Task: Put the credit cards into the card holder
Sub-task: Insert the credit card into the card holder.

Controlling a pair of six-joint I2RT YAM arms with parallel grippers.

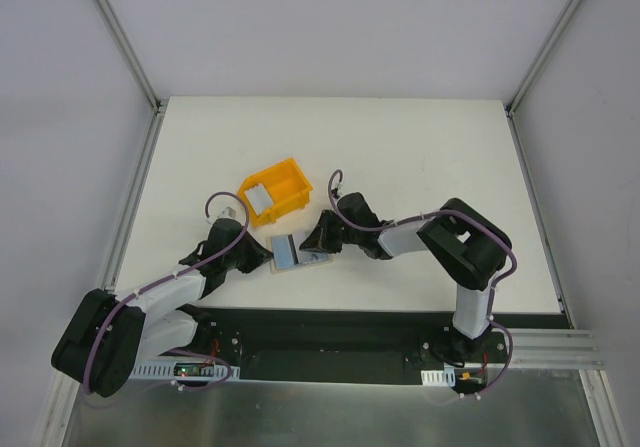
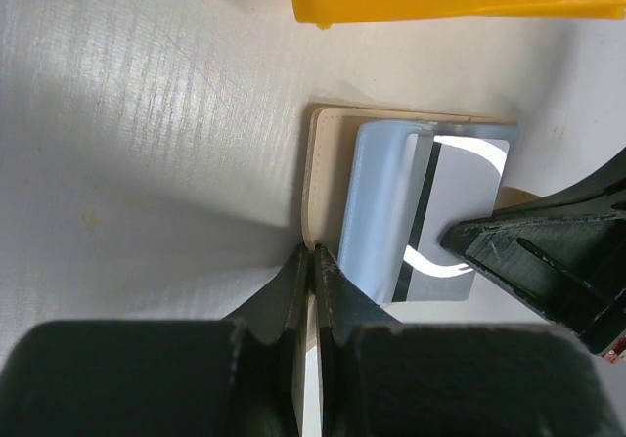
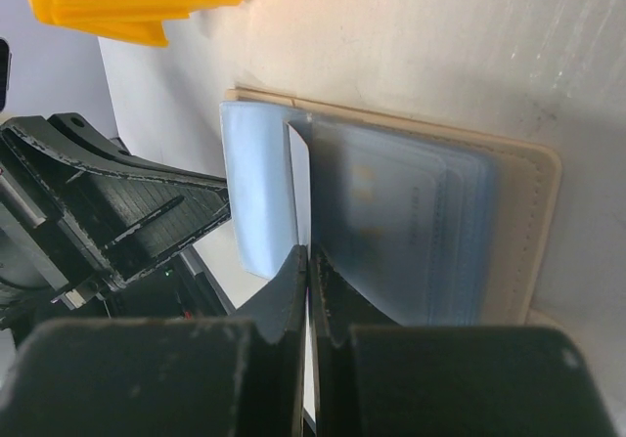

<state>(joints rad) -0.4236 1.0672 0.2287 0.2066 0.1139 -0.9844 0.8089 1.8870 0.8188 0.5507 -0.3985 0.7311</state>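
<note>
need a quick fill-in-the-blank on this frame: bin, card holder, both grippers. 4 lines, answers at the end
1. The plastic bin beyond the card holder is ____ in colour.
2. The left gripper and right gripper both have their jaws ____.
3. The loose credit card lies inside the ____.
4. The credit card lying over the card holder carries a ____ stripe.

Missing words: yellow; shut; bin; black.
</note>
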